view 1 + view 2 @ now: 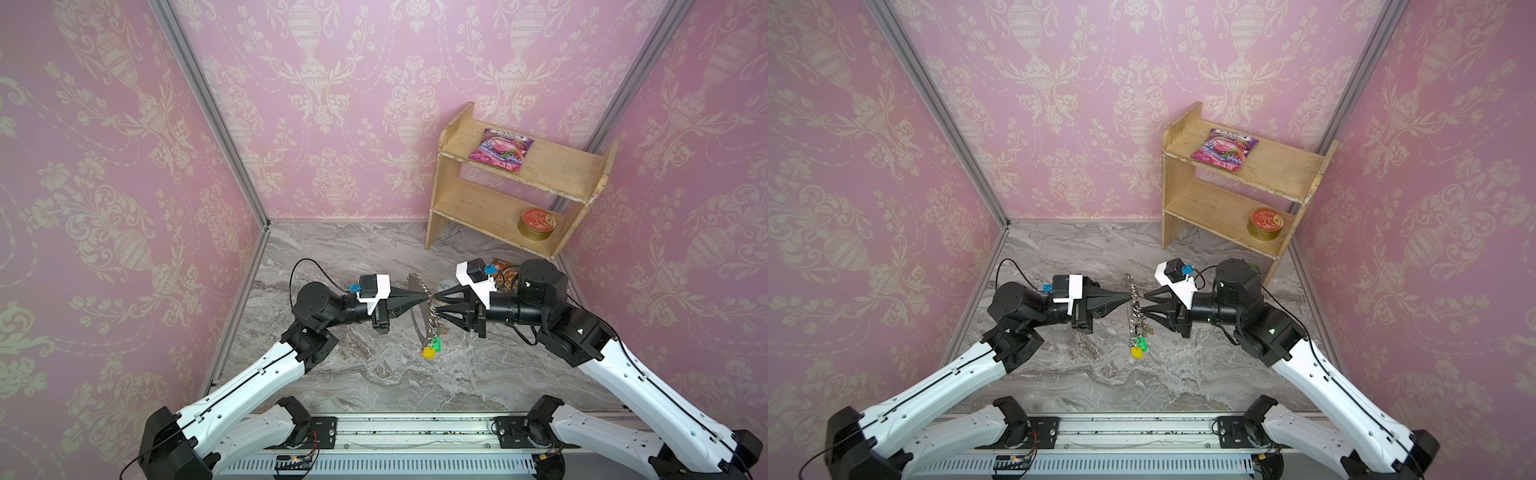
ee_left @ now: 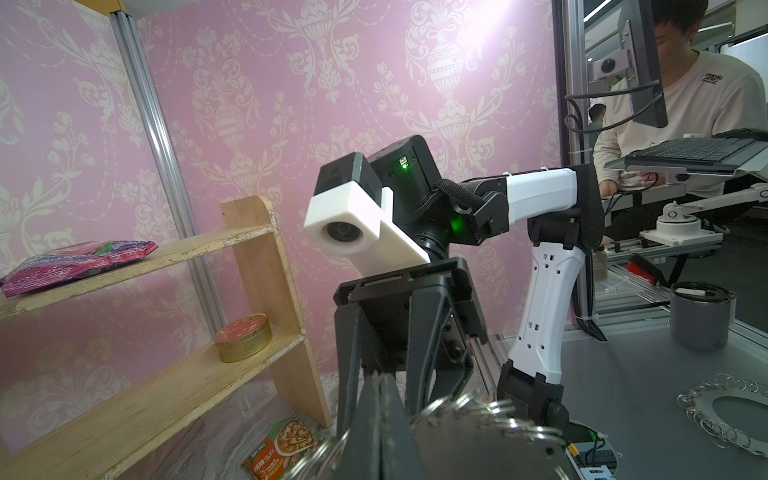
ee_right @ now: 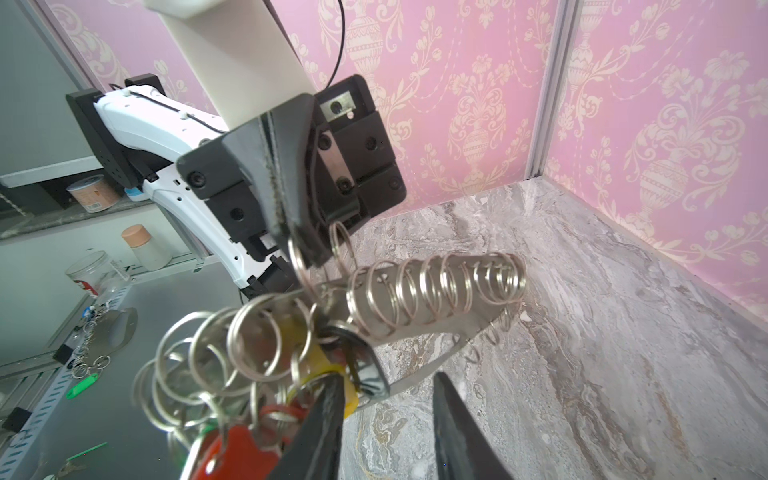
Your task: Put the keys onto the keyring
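Keyring (image 1: 420,286), a large flat silvery metal loop strung with split rings, hangs clear of the grey marbled tabletop (image 1: 374,374), between both arms. In both top views we see it edge-on, with the long axis running from the back wall toward the base rail. The yellow plastic tag (image 1: 429,353) and green plastic tag (image 1: 435,344) are at the near end. We see the left gripper (image 1: 428,296) pinched tight on the keyring. The right gripper (image 3: 388,376) is spread, one finger (image 3: 328,411) just beside the split rings. Print on the pink foil packet (image 1: 500,149): we can't read it.
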